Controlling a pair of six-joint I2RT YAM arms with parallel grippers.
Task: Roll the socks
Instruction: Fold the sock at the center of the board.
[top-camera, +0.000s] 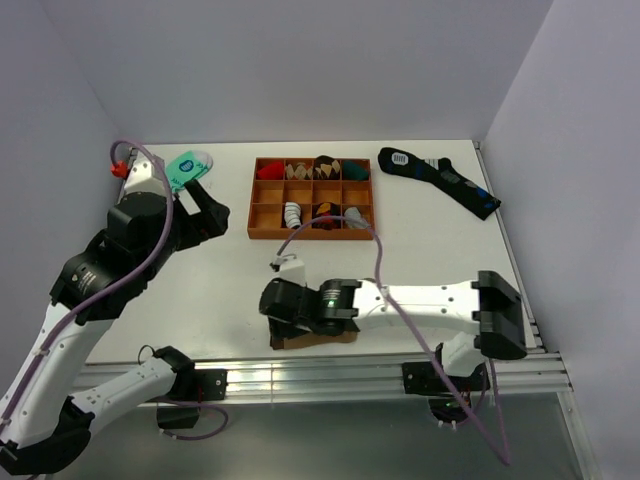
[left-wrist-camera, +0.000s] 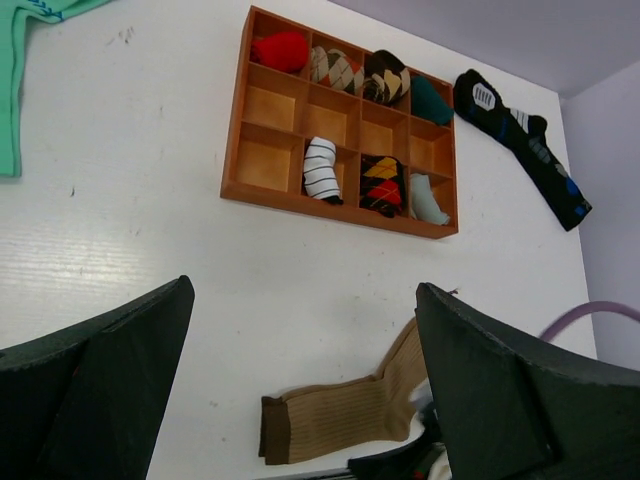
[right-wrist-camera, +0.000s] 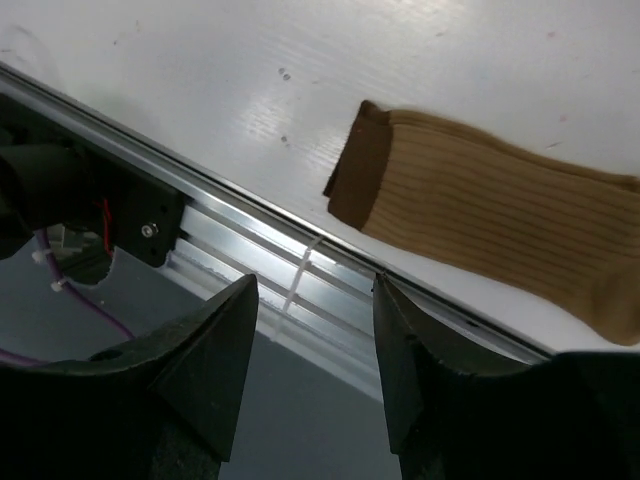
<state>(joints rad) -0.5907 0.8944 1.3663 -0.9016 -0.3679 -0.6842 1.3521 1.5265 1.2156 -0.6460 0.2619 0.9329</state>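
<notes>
A wooden tray (left-wrist-camera: 270, 200) sat near the far edge of the white table (top-camera: 230, 280), about in the middle. It had twelve little boxes in three rows of four.

The far row was full. From left to right it held a red sock (left-wrist-camera: 280, 50), a tan diamond sock (left-wrist-camera: 335, 68), a dark brown diamond sock (left-wrist-camera: 385, 78) and a dark green sock (left-wrist-camera: 430, 100). All four boxes in the middle row had nothing in them. In the near row, the second box held a white sock with dark stripes (left-wrist-camera: 320, 170). The third held a red, yellow and black diamond sock (left-wrist-camera: 382, 185), and the fourth a pale blue sock (left-wrist-camera: 428, 198).

A navy sock (left-wrist-camera: 520, 145) lay near the far right corner. It had a white tag (left-wrist-camera: 484, 96) with dark lines on it, too small to read. A green sock (top-camera: 188, 165) lay near the far left corner with a dark round mark on its tag, and no words could be read there.

The tan sock (left-wrist-camera: 340, 420) lay flat along the near edge of the table, with its dark cuff to the left.

The right gripper (right-wrist-camera: 315, 300) hung just above that near edge, beside the cuff. Its fingers were apart with nothing between them. The left gripper (left-wrist-camera: 305, 300) was up above the left side of the table, its fingers spread wide and holding nothing.
</notes>
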